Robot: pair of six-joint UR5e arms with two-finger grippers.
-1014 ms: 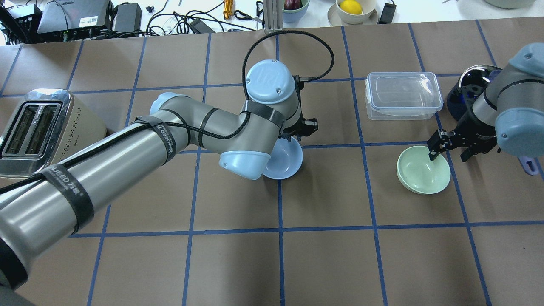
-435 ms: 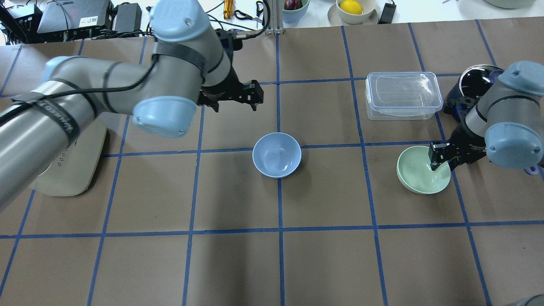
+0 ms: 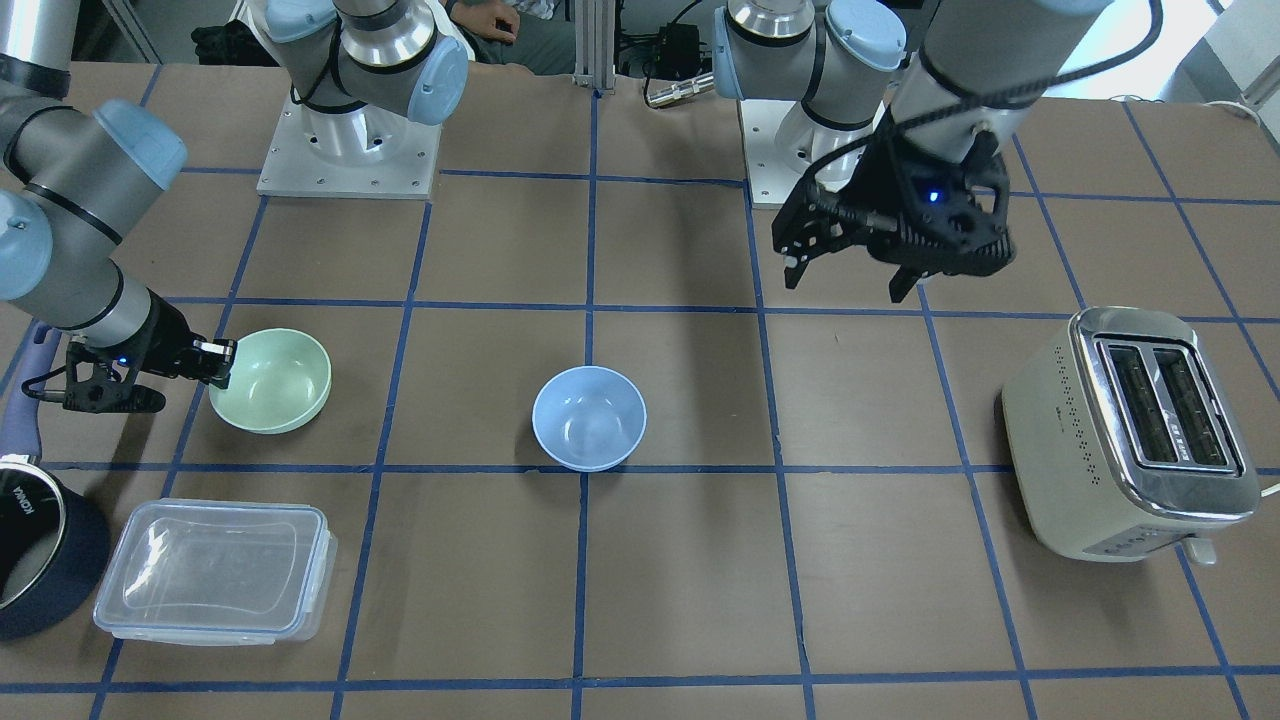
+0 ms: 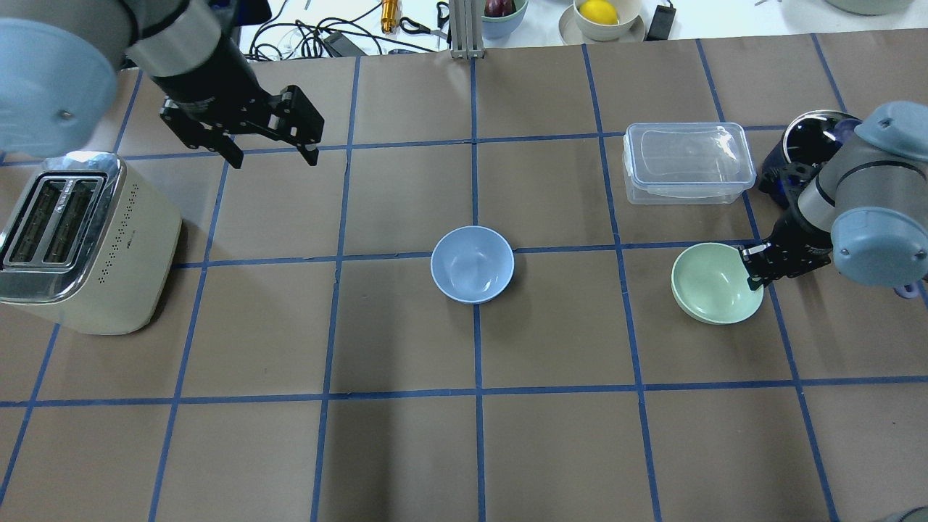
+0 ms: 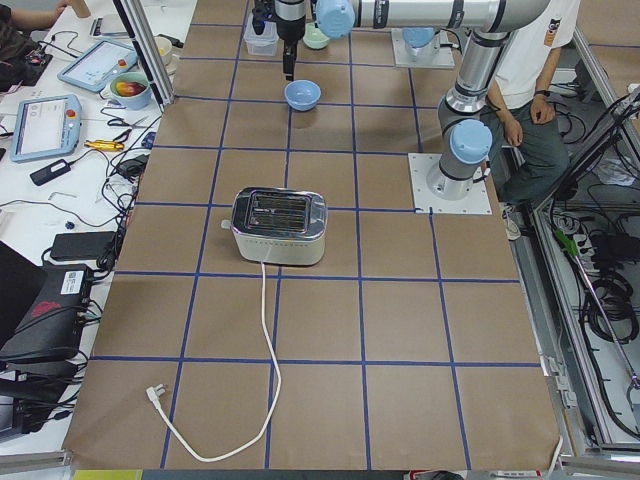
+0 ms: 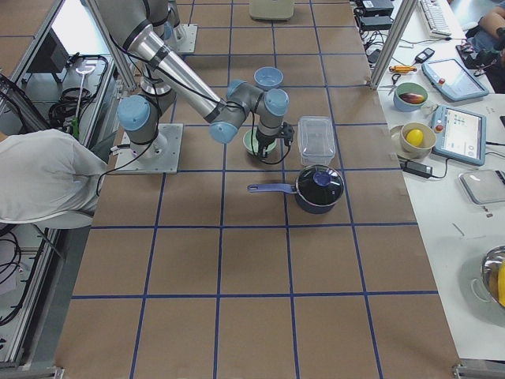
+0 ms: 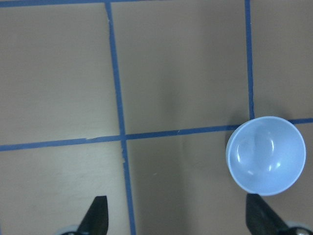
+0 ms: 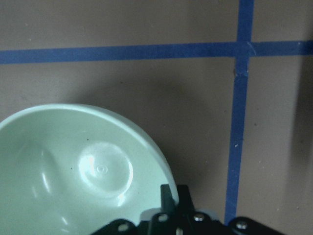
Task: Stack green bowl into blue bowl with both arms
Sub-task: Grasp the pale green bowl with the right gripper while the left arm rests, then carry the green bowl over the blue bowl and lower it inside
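Clear container (image 4: 687, 163), saucepan (image 4: 805, 145) near green bowl (image 4: 713, 284), toaster (image 4: 87, 239) well apart

text: konka | on: wall of navy saucepan (image 3: 70, 570)

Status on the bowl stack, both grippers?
Left gripper open, raised, clear of blue bowl. Right gripper shut on green bowl rim; not stacked yet. Nothing between the bowls.
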